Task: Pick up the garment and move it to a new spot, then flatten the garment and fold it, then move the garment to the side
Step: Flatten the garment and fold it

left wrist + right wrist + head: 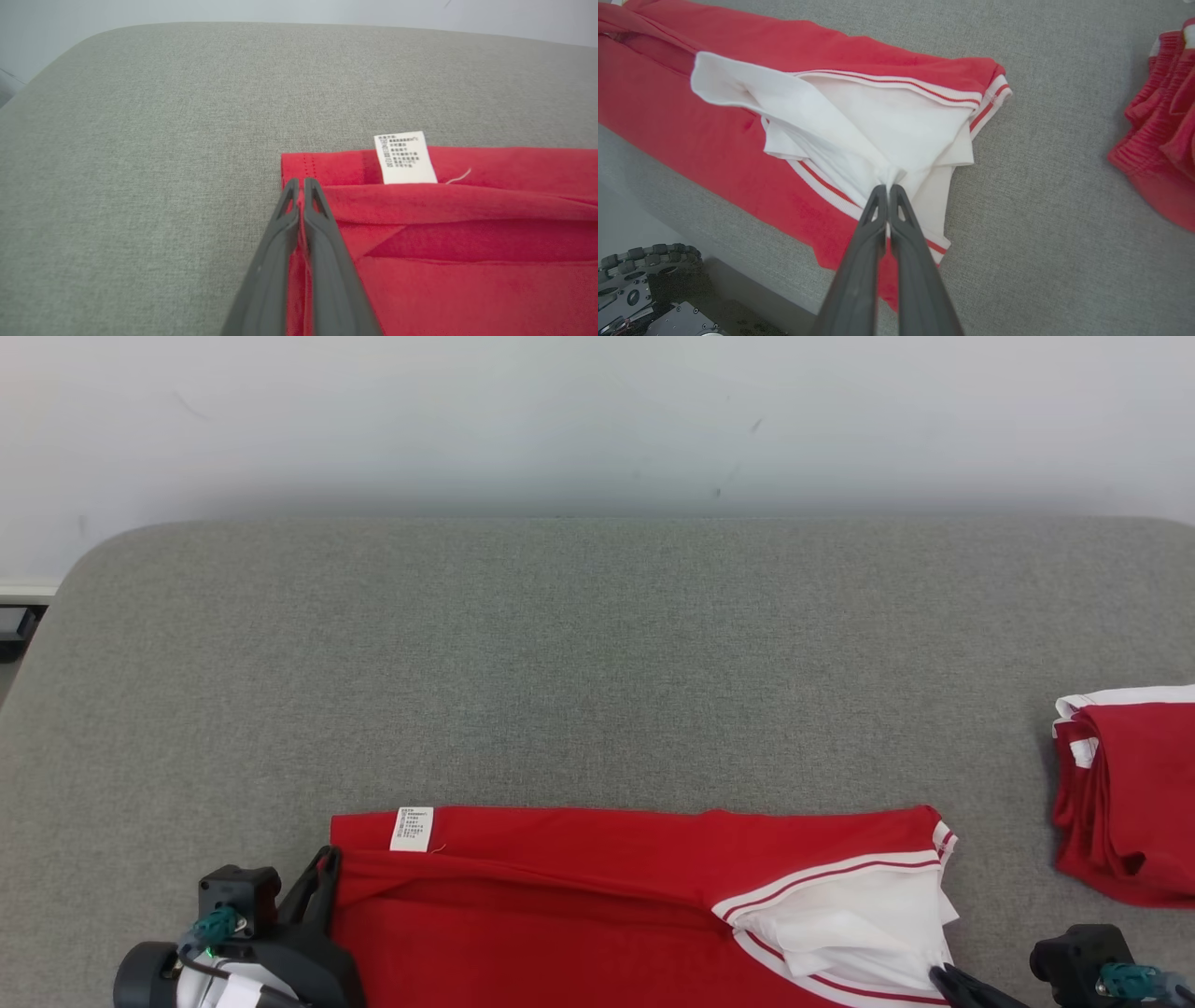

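Your left gripper [301,183] is clamped on the garment [607,868] edge, and your right gripper [887,190] on its white fabric [887,116]. Lift unevenly and the fold skews. Thin pinches may slip.

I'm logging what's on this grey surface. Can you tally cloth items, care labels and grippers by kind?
Cloth items: 2, the red garment and the folded red bundle
Care labels: 1, the white label
Grippers: 2, left gripper and right gripper, both shut on the red garment
Total: 5

Red garment [579,905], gray table [597,663], folded pile [1134,793]
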`<state>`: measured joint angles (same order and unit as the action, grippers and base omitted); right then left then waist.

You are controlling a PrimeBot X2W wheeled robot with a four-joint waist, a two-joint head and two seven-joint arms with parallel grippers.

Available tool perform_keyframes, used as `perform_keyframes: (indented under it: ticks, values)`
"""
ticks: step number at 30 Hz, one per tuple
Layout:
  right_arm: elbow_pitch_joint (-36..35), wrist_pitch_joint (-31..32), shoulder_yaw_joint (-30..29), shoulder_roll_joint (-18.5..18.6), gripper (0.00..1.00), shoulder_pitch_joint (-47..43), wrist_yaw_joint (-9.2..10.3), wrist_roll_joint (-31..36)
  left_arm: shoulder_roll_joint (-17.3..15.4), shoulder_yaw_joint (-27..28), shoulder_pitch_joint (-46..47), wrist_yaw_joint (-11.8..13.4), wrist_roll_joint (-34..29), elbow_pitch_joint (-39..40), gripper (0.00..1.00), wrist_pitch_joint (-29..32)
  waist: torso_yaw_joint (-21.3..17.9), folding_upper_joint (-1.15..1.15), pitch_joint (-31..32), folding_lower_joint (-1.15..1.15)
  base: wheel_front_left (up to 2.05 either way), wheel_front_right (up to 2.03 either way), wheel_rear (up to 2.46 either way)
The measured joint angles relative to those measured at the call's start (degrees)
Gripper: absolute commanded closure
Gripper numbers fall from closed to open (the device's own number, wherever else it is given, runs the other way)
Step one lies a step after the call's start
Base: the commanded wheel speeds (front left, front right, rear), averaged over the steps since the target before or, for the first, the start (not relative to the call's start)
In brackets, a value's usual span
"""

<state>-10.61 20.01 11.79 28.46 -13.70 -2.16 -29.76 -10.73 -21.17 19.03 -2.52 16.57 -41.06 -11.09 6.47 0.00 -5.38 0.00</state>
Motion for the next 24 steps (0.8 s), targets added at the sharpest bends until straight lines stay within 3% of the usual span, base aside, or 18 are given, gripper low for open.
perform_keyframes:
  ticks: [1,2,3,4,5,6,7,8,9,19,24]
  values:
    - [-0.04,0.2,0.0,0.01,1.0,-0.03,0.13,-0.12,-0.09,-0.02,0.0,0.0,0.0,0.0,0.54,0.13,0.05,0.0,0.01,0.0,0.0,0.0,0.0]
    - [-0.13,0.4,0.01,0.04,1.0,-0.03,0.13,-0.34,-0.2,-0.02,0.0,0.08,0.0,-0.01,0.36,0.31,0.09,0.0,0.03,0.0,0.0,0.0,0.0]
    - [-0.15,0.97,0.15,0.19,1.0,-0.07,0.13,-0.43,-0.3,-0.01,-0.01,0.09,0.0,-0.04,0.47,0.34,0.13,0.0,0.05,0.0,0.0,0.0,0.0]
    - [-0.13,1.26,0.21,0.3,1.0,-0.18,0.14,-0.43,-0.36,0.02,-0.01,0.23,0.0,-0.09,0.47,0.48,0.17,0.0,0.07,0.0,0.0,0.0,0.0]
    - [-0.13,1.47,0.21,0.36,1.0,-0.26,0.14,-0.43,-0.38,0.07,-0.04,0.49,0.0,-0.15,0.38,0.49,0.21,0.0,0.1,0.0,0.0,0.0,0.0]
    - [-0.11,1.72,0.2,0.44,1.0,-0.26,0.18,-0.43,-0.4,0.11,-0.05,0.54,0.0,-0.19,0.07,0.56,0.24,0.0,0.12,0.0,0.0,0.0,0.0]
    - [-0.12,1.76,0.18,0.46,0.65,-0.27,0.23,-0.43,-0.44,0.12,-0.09,0.55,0.0,-0.2,0.0,0.77,0.26,0.0,0.15,0.0,0.0,0.0,0.0]
    - [-0.12,1.96,0.19,0.51,0.18,-0.34,0.24,-0.43,-0.48,0.14,-0.11,0.57,0.0,-0.21,0.0,0.98,0.27,0.0,0.19,0.0,0.0,0.0,0.0]
    - [-0.08,2.4,0.21,0.54,0.0,-0.47,0.48,-0.43,-0.57,0.25,-0.13,0.9,0.0,-0.24,0.0,0.99,0.29,0.0,0.23,0.0,0.0,0.0,0.0]
    - [1.58,4.78,-0.18,0.96,0.0,-2.51,2.57,-0.42,-2.22,2.97,-2.43,3.65,0.74,0.16,0.0,0.75,0.31,0.0,1.47,0.0,0.0,0.0,0.0]
    - [1.68,4.23,-2.18,0.51,0.0,-2.4,5.25,-0.3,-2.61,4.24,-3.76,5.17,1.59,3.28,0.0,-1.16,0.11,0.0,2.87,0.0,0.0,0.0,0.0]
